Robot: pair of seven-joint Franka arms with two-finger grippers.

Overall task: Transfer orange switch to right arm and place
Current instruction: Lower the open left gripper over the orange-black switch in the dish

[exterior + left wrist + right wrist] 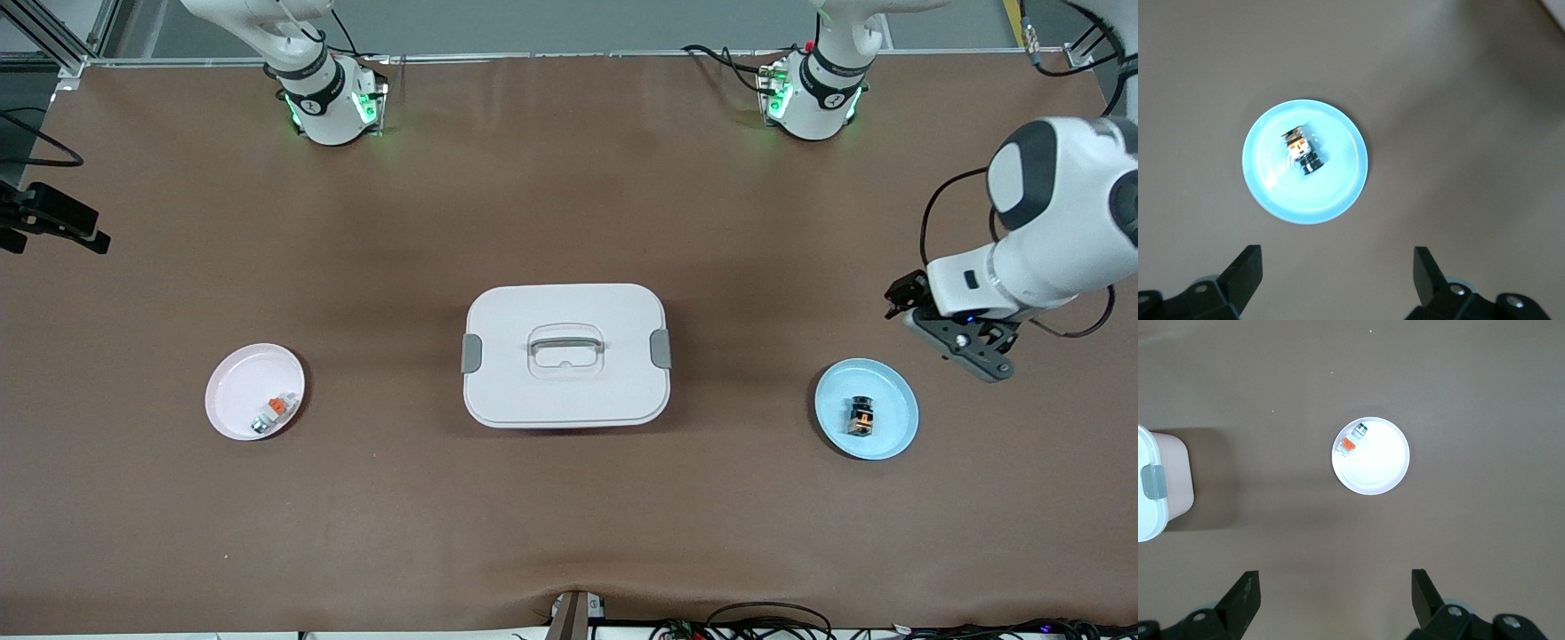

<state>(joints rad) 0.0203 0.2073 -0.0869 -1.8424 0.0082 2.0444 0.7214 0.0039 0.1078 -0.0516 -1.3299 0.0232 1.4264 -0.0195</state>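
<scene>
The table [356,498] is plain brown. An orange switch [860,417] with black ends lies on a pale blue plate [893,436]. A white-and-grey piece [274,413] with an orange patch sits on a pinkish-white plate [236,391]. The box [565,356] is white with grey clips.

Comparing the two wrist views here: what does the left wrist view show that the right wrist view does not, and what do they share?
Only the left wrist view shows the blue plate with the orange switch lying on it, under the open left gripper.

Only the right wrist view shows the pink plate holding a white-and-grey piece with an orange patch near its rim, plus one end of the white lidded box, under the open right gripper.

Both show the brown table and a pair of empty fingers.
</scene>
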